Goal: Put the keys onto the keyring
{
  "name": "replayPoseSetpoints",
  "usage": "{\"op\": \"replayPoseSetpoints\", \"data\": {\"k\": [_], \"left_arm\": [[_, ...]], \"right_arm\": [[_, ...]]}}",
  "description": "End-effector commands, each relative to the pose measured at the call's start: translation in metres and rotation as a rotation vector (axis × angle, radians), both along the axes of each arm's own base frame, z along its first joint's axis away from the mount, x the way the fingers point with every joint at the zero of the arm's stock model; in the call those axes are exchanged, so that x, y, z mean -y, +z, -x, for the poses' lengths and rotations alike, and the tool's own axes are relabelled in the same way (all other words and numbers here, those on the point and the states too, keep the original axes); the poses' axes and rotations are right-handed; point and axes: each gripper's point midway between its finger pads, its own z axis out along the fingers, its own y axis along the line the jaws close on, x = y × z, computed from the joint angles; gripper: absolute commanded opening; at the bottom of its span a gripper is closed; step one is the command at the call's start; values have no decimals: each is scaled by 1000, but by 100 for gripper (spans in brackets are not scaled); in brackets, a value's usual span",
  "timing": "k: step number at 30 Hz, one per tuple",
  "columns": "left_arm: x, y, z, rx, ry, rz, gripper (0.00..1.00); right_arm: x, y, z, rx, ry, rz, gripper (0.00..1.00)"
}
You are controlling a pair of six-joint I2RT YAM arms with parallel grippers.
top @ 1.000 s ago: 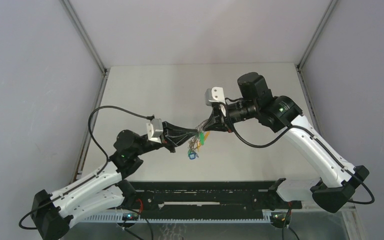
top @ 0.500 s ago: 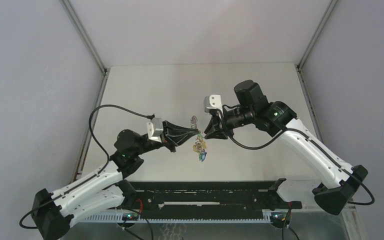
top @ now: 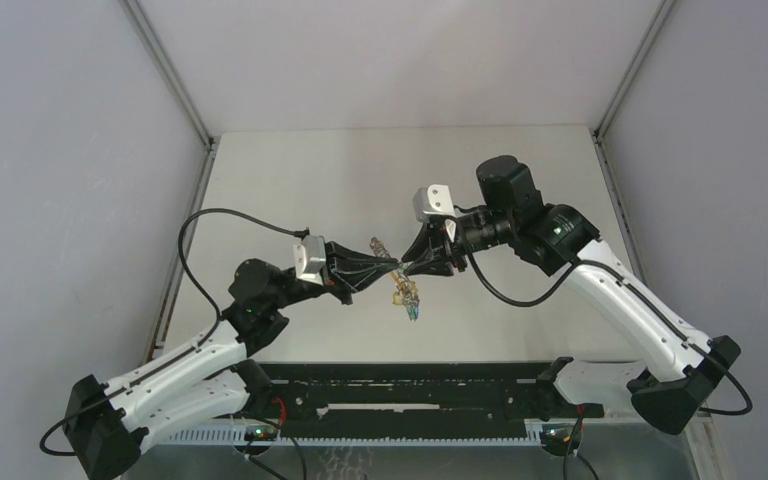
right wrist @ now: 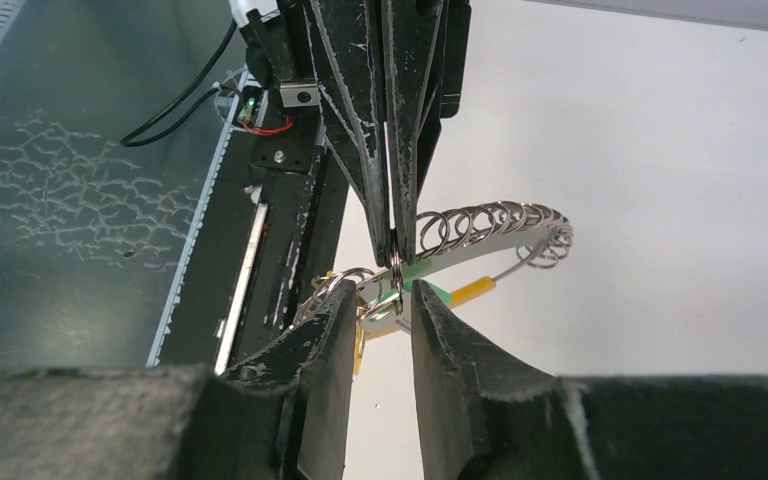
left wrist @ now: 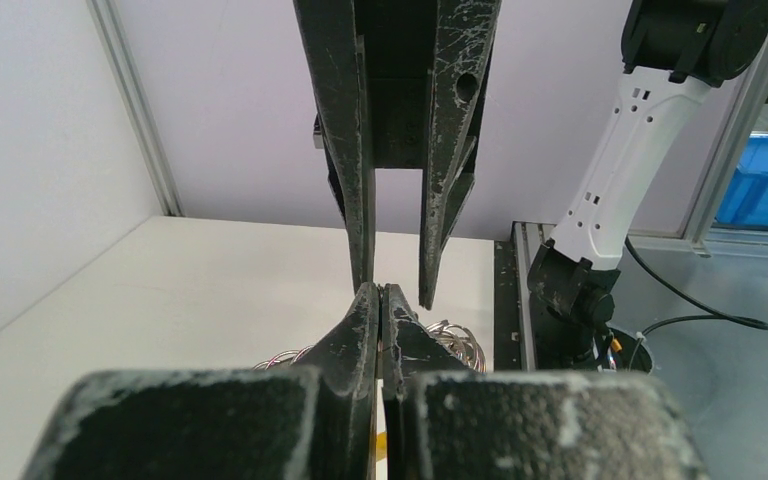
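Left end effector (top: pixel 397 265) clamped on the keyring (right wrist: pixel 490 222), right end effector (right wrist: pixel 384 292) narrowly parted beside it, keys (top: pixel 412 309) hanging beneath

My left gripper (right wrist: pixel 396 250) and right gripper (right wrist: pixel 383 298) are matt black, rough and scuffed with whitish scratches. The keyring (right wrist: pixel 490 222) is glossy silvery metal wire, with a dull yellow-orange key head beside a green plastic key head (right wrist: pixel 438 266). The counter (right wrist: pixel 660 150) is smooth, matt off-white.

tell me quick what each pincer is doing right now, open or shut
left pincer: shut, pinching a thin ring of the keyring.
right pincer: open, fingers apart, gripping nothing.
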Motion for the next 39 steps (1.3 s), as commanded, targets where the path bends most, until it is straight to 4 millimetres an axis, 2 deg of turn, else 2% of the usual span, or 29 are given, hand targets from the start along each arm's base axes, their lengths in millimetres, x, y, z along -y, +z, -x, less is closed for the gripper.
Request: {"op": "replayPoseSetpoints", "data": {"k": [1, 6, 9, 11, 14, 19, 25, 30, 39], "left_arm": [[-6, 40, 9, 74, -18, 94, 0], [-6, 41, 9, 75, -20, 95, 0], [-6, 41, 8, 76, -20, 97, 0], [-5, 39, 7, 70, -15, 95, 0], [-6, 34, 3, 53, 8, 93, 2], [-4, 8, -5, 21, 42, -2, 22], [-5, -9, -10, 20, 69, -52, 31], [3, -17, -10, 31, 27, -72, 33], [9, -31, -12, 40, -26, -71, 33]], "right_arm": [[-8, 10, -1, 8, 35, -50, 25], [-9, 4, -1, -14, 47, -37, 18], [-9, 2, -2, -17, 45, -33, 9], [-8, 3, -3, -14, 40, -32, 0], [-5, 3, -7, 1, 8, -14, 0], [9, -10, -17, 5, -80, 129, 0], [22, -22, -19, 35, -138, 332, 0], [25, -27, -19, 54, -155, 460, 0], [18, -28, -22, 81, -157, 536, 0]]}}
